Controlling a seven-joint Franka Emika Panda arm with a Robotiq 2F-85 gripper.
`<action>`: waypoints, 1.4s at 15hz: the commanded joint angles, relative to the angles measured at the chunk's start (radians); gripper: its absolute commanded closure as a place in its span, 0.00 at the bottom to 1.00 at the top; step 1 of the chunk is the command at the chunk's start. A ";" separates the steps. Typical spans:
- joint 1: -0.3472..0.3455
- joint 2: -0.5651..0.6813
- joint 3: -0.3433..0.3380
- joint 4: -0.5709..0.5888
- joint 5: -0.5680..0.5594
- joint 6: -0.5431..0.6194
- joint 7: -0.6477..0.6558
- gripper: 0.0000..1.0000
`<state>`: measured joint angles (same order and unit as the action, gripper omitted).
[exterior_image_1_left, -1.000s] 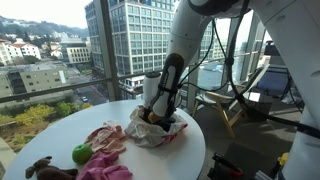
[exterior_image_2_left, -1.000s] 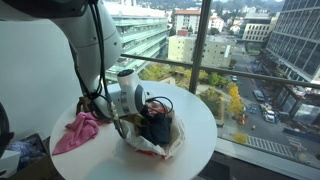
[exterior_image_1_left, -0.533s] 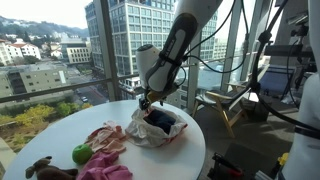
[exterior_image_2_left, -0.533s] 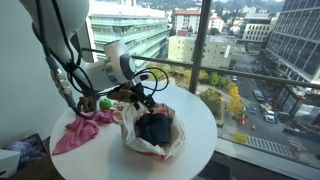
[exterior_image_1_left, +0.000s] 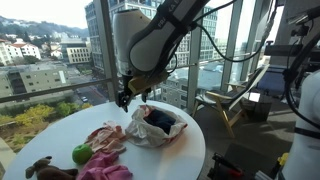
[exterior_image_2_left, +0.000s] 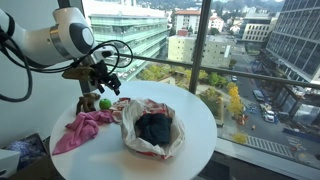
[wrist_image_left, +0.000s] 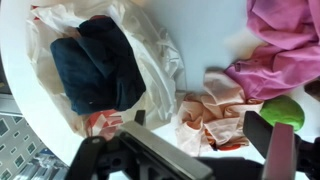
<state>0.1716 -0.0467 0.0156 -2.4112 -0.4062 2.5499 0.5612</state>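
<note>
My gripper (exterior_image_1_left: 122, 98) (exterior_image_2_left: 103, 80) is open and empty, hanging above the round white table (exterior_image_1_left: 190, 152) (exterior_image_2_left: 202, 128). In the wrist view its fingers (wrist_image_left: 205, 128) straddle a crumpled peach patterned cloth (wrist_image_left: 208, 112) (exterior_image_1_left: 105, 138) lying below. A white plastic bag (exterior_image_1_left: 150, 133) (exterior_image_2_left: 128, 125) (wrist_image_left: 160, 60) stands open beside it, holding dark blue clothes (exterior_image_1_left: 159, 120) (exterior_image_2_left: 153, 128) (wrist_image_left: 95, 65). A pink cloth (exterior_image_1_left: 105, 169) (exterior_image_2_left: 78, 130) (wrist_image_left: 275, 50) and a green ball (exterior_image_1_left: 81, 153) (exterior_image_2_left: 104, 102) (wrist_image_left: 287, 110) lie close by.
A brown soft toy (exterior_image_1_left: 45, 169) lies at the table's edge near the pink cloth. Floor-to-ceiling windows with a railing (exterior_image_2_left: 240, 80) stand right behind the table. Chairs and equipment (exterior_image_1_left: 245, 105) stand in the room beyond the table.
The gripper has lifted out of the bag and swung away from it, over the peach cloth and green ball. It holds nothing. The dark clothes stay in the bag.
</note>
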 joint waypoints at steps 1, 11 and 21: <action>0.026 0.027 0.111 -0.029 0.084 0.124 -0.080 0.00; 0.124 0.392 0.159 0.098 -0.098 0.317 -0.091 0.00; 0.240 0.711 0.073 0.287 -0.034 0.381 -0.163 0.00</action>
<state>0.3056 0.5896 0.1693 -2.1829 -0.5075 2.8797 0.4580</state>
